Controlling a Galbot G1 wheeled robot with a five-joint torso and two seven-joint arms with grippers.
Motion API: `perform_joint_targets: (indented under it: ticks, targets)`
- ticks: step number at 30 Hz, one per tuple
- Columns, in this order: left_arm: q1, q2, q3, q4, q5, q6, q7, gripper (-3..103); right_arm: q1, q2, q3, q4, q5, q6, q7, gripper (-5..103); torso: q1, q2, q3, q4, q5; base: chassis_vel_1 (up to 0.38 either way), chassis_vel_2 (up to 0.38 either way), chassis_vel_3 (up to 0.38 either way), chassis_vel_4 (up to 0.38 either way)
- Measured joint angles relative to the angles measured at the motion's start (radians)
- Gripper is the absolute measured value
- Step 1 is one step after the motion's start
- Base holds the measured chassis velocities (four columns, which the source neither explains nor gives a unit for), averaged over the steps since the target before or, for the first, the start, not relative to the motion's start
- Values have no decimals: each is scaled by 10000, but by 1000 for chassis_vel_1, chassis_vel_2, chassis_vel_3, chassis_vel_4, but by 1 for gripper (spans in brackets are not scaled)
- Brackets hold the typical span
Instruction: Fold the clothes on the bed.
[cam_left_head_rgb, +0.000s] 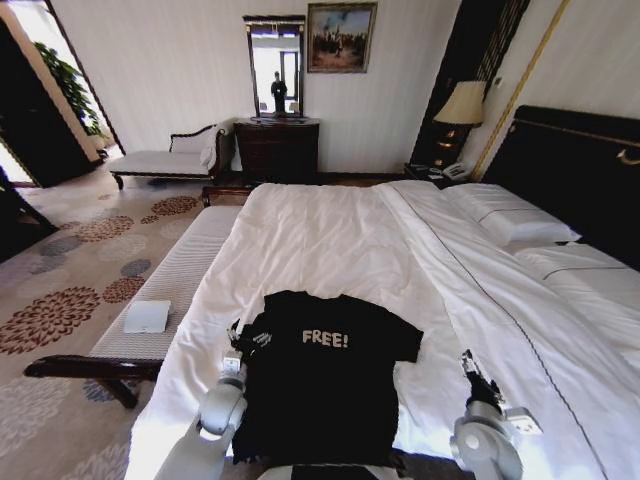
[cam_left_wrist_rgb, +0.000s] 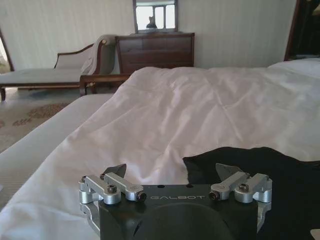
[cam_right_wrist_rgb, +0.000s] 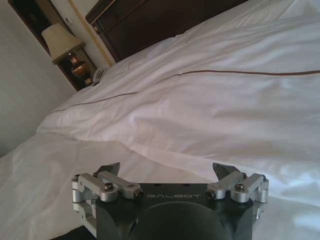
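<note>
Black cotton T-shirt (cam_left_head_rgb: 325, 385) lying flat, chest up, on the near part of the bed (cam_left_head_rgb: 330, 240), white "FREE!" lettering (cam_left_head_rgb: 325, 338) facing the head camera, sleeves spreading to both sides, hem reaching toward the near edge of the mattress. Resting on the white duvet (cam_left_head_rgb: 420, 260), well short of the pillows (cam_left_head_rgb: 510, 215) stacked against the dark headboard (cam_left_head_rgb: 575, 165).

Left gripper (cam_left_head_rgb: 238, 335) hovering just at the shirt's left sleeve, fingers spreading wide apart with nothing between them; in the left wrist view, the same gripper (cam_left_wrist_rgb: 171, 172) pointing across the duvet (cam_left_wrist_rgb: 200, 105), the shirt's black edge (cam_left_wrist_rgb: 260, 165) sitting just past one fingertip.

Right gripper (cam_left_head_rgb: 468, 362) hanging over bare white bedding to the right of the shirt, apart from the fabric; in the right wrist view, its fingers (cam_right_wrist_rgb: 167, 170) also standing wide open and empty, aiming over the folded duvet (cam_right_wrist_rgb: 210, 100) toward the headboard (cam_right_wrist_rgb: 150, 25) and the bedside lamp (cam_right_wrist_rgb: 59, 37).

Pale upholstered bench (cam_left_head_rgb: 165, 290) running along the bed's left side, a white flat object (cam_left_head_rgb: 147, 316) sitting on it. Dark dresser (cam_left_head_rgb: 277, 148) standing against the far wall.
</note>
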Motion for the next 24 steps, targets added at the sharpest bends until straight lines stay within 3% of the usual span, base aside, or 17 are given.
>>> perform_joint_targets:
  ticks: [1,3,5,7,9,12,15,24]
  targets:
    - [24,281,-202,-490,-91,1685,-231,100,3,-54,-54,-165,7,-21,5,100,0,0,0,-11,-3,0,0,0,0]
    - [123,391,-186,-462,18,2073,-232,100,-5,-70,-37,-217,10,-21,5,100,-1,0,0,-9,-1,0,0,0,0]
    - [212,408,-122,-304,325,2091,-204,100,0,-80,-29,-232,17,-20,5,100,-1,0,0,-8,-2,0,0,0,0]
    - [342,334,83,140,1007,1531,23,100,16,-84,-31,-233,24,-19,6,100,0,0,0,-8,-2,0,0,0,0]
    - [354,288,155,254,1172,1289,87,100,22,-81,-35,-233,24,-20,7,100,0,0,1,-6,-3,0,0,0,0]
    - [282,71,471,854,1848,223,244,100,32,-56,-65,-241,19,-22,14,100,0,0,0,-9,-3,0,0,0,0]
    - [204,1,653,1193,2036,-80,279,100,28,-42,-70,-258,14,-22,20,100,0,0,0,-9,-2,0,0,0,0]
    - [-12,-135,837,1797,1919,-117,303,103,-1,-3,-68,-308,6,-23,48,100,0,0,0,-8,-2,0,0,0,0]
